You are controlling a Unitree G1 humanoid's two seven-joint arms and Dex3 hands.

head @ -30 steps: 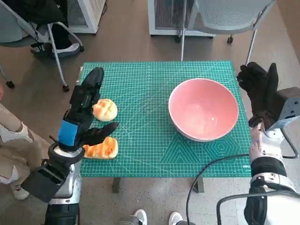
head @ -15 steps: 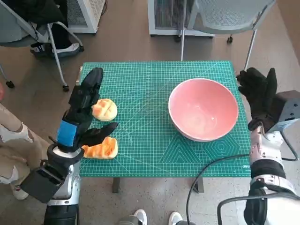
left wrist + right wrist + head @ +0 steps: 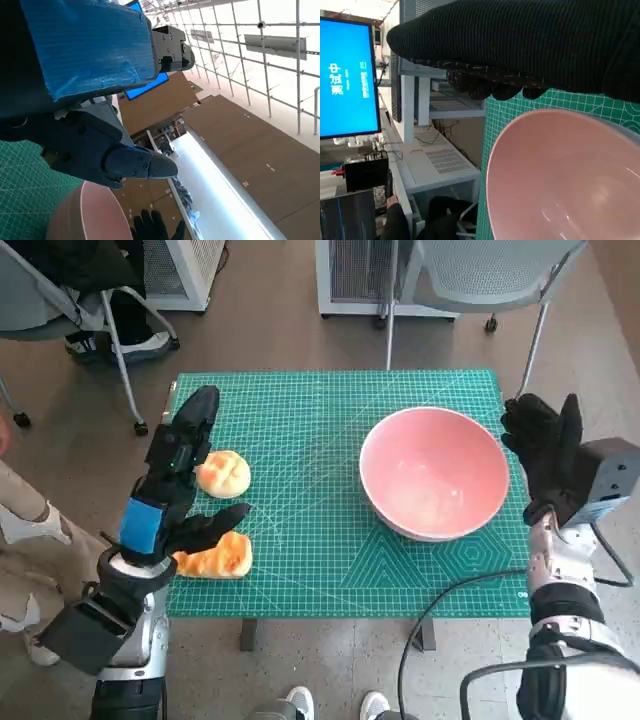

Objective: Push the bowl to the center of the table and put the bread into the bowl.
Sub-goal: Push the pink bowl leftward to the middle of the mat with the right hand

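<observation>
A large pink bowl (image 3: 435,485) stands empty on the right half of the green cutting mat (image 3: 310,440); its rim also shows in the left wrist view (image 3: 82,212) and the right wrist view (image 3: 560,175). My gloved right hand (image 3: 548,455) is raised just off the bowl's right side, fingers spread, holding nothing. Two golden bread pieces lie at the mat's left: a round bun (image 3: 224,474) and a flatter piece (image 3: 213,558) nearer me. My left hand (image 3: 175,485) hovers over them, fingers apart, empty.
A grey chair (image 3: 480,280) stands behind the table, another chair (image 3: 70,300) at the far left. A black cable (image 3: 450,600) runs across the table's front right corner. A person's leg (image 3: 25,540) is at the left. Feet (image 3: 300,702) show below the table's front edge.
My right hand has come down and slightly inward toward the bowl's right side. The left hand, bread and bowl stay where they were.
</observation>
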